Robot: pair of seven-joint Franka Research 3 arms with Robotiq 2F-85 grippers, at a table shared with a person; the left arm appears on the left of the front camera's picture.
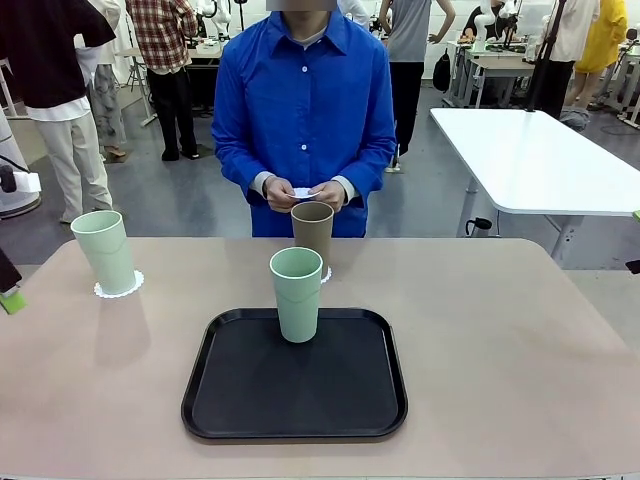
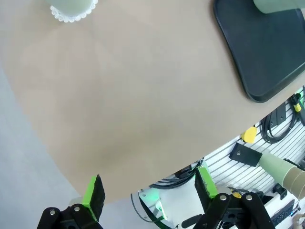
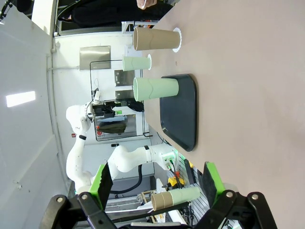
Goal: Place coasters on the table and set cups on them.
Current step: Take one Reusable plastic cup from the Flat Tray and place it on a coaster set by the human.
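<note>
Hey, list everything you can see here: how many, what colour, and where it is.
table: one, beige, under everything.
tray: one, black, near middle of the table.
mint cups: two, pale green, one on the tray, one on a coaster at left.
brown cup: one, brown, on a coaster behind the tray.
coasters: three, white, two under cups, one in the person's hands.
white table: one, white, far right.
hands: two, at the far edge, holding a coaster.
left end effector: one, black with green pads, open, by the table's edge.
right end effector: one, same colours, open, empty.
</note>
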